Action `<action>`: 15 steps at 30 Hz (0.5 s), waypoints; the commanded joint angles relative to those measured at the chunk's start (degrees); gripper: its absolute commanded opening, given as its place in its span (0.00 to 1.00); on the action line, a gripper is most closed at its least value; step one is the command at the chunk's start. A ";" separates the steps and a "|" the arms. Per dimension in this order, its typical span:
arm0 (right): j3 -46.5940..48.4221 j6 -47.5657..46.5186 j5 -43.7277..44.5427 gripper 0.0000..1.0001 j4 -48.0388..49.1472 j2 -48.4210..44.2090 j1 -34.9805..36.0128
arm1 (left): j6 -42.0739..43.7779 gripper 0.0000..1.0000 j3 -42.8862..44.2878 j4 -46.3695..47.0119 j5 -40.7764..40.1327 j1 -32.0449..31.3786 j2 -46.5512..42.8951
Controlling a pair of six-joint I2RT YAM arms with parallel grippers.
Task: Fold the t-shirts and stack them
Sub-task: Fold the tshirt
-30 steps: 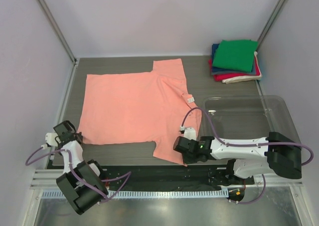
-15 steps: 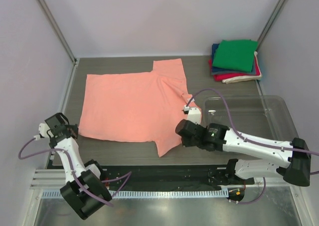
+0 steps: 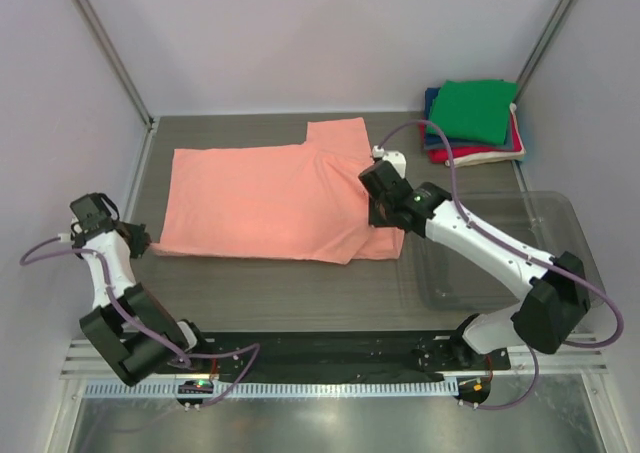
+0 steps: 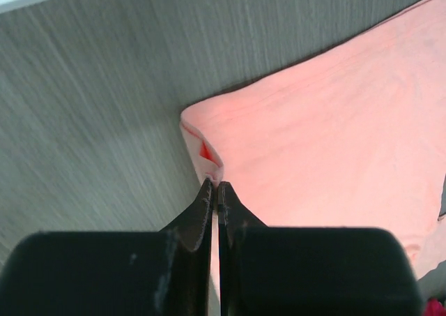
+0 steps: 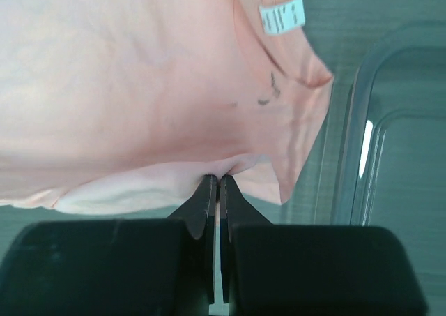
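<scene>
At the near left, the left fingers (image 3: 138,241) are found at the near left corner of the pink shirt (image 3: 260,198). In the left wrist view these fingers (image 4: 203,208) are pressed fully together, with the corner of the shirt (image 4: 327,141) pinched between their tips. That corner is drawn up into a small pucker above the grey worktop (image 4: 104,86).

At the near right, a clear tray (image 3: 560,273) is seen on the worktop (image 3: 250,293), with the right arm reaching across it. Its left rim lies just beside the right edge of the shirt.

Further in, the right fingers (image 3: 378,213) are held over the right part of the shirt. In the right wrist view these fingers (image 5: 203,203) are likewise closed tight, and a fold of the shirt (image 5: 139,86) is clamped at their tips. A paler layer of cloth is noted under that fold. A small white label (image 5: 282,14) is visible on the cloth beyond the fingers, and the tray (image 5: 390,121) is seen to the right.

The shirt is spread across the middle of the worktop, its right part doubled over in a loose flap. One sleeve points toward the far edge.

At the far right corner, a stack (image 3: 470,118) of folded shirts is recorded, green on top with navy, red and cream below. It lies apart from the pink shirt.
</scene>
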 commanded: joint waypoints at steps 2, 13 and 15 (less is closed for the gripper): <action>8.60 -7.50 -3.10 0.01 3.98 5.38 -4.44 | 2.43 0.00 6.46 -0.27 1.17 -1.35 7.20; 21.36 -13.48 -6.79 0.01 5.13 19.09 -11.21 | 1.28 0.00 16.93 -1.06 -2.69 -6.18 20.76; 23.82 -13.92 -8.45 0.01 5.21 21.56 -12.35 | 0.85 0.00 17.64 -1.23 -4.44 -6.89 22.25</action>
